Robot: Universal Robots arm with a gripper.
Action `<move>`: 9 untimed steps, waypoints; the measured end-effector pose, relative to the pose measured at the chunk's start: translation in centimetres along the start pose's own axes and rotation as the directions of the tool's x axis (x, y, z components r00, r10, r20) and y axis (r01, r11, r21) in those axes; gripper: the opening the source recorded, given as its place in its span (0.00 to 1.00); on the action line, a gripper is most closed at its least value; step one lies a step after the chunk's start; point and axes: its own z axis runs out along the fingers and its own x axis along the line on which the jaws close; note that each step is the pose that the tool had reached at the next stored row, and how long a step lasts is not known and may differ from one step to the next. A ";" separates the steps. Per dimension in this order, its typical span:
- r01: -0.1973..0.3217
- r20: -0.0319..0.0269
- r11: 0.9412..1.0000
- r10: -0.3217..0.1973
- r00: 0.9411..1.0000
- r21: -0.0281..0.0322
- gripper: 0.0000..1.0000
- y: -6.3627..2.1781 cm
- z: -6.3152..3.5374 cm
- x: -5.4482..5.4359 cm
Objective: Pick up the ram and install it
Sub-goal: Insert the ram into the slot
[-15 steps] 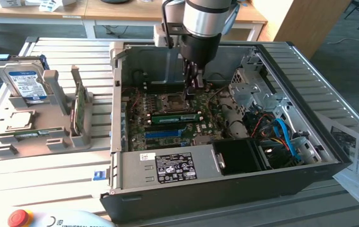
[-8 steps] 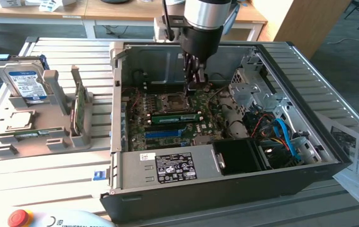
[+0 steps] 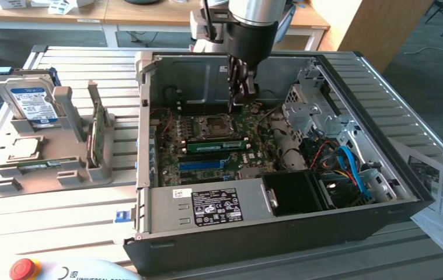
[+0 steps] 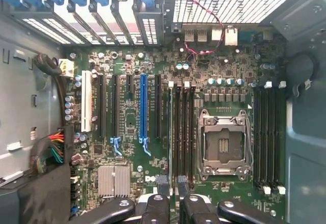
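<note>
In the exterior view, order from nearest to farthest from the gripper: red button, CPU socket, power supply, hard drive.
1. CPU socket, inside the case, just beneath the gripper.
2. Power supply, case's near end.
3. Hard drive, tray at the exterior view's left.
4. Red button, before the case, the exterior view's lower left.

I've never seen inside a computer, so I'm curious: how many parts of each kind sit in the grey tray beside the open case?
Hard drive: 1
Upright green card: 1
Square processor chip: 1
Green memory stick: 1
Total in the grey tray: 4
</note>
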 end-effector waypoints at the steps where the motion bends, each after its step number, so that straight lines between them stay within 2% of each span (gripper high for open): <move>1: 0.000 -0.001 1.000 0.000 1.000 0.000 0.20 0.00 -0.14 0.0; 9: 0.000 -0.002 1.000 0.000 1.000 0.000 0.20 0.00 -0.90 0.0</move>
